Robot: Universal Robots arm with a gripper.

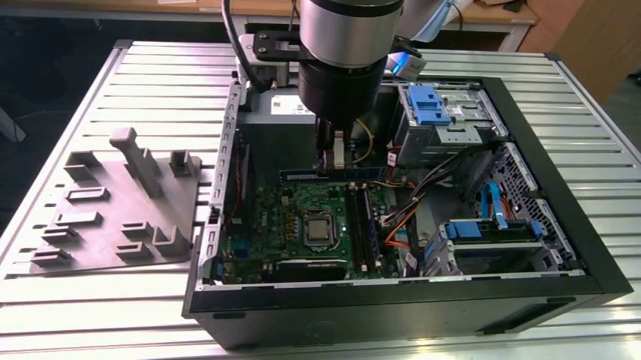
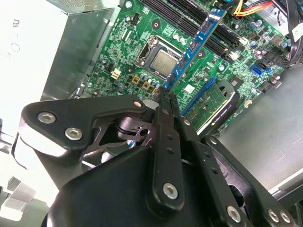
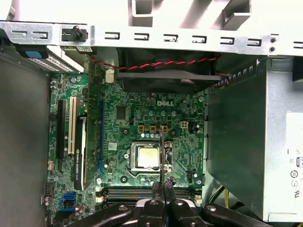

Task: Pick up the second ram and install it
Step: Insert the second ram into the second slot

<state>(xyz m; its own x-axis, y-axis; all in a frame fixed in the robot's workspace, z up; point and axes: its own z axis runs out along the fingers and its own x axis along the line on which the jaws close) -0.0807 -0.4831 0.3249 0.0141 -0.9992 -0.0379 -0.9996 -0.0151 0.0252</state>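
Item: gripper [image 2: 164, 92], black, matte, two slim flat fingers bolted to angular linkage plates with bright screw heads, carried below a brushed silver cylindrical wrist. The fingers are drawn close together and clamp the second ram [image 2: 194, 45] between their tips. The second ram is a thin, narrow, flat strip of dark blue circuit board with a row of small black chips. It stands on edge and is held above the motherboard [image 3: 184, 118], inside the open computer case [image 1: 401, 315] and not seated in any slot. In the exterior view the stick [image 1: 300, 175] lies level, running across the far edge of the board, with the gripper [image 1: 332, 161] near its middle. In the first wrist view it shows edge-on as a fine dark line [image 3: 161, 146] beside the processor [image 3: 147, 157]. The motherboard is glossy green, densely studded with small components. The processor is square, with a dull metal lid in a steel frame. The memory slots [image 3: 123, 191] are long, black and parallel. The fan [image 3: 161, 78] is black, with twisted red and black wires across it. The case is black outside and bare grey sheet steel inside, with blue plastic drive caddies [image 1: 425, 105]. The fixture plate [image 1: 110, 217] is grey moulded plastic with upright pegs and blocks, and lies to the exterior view's left of the case. The table [image 1: 120, 82] is ribbed, slotted aluminium.
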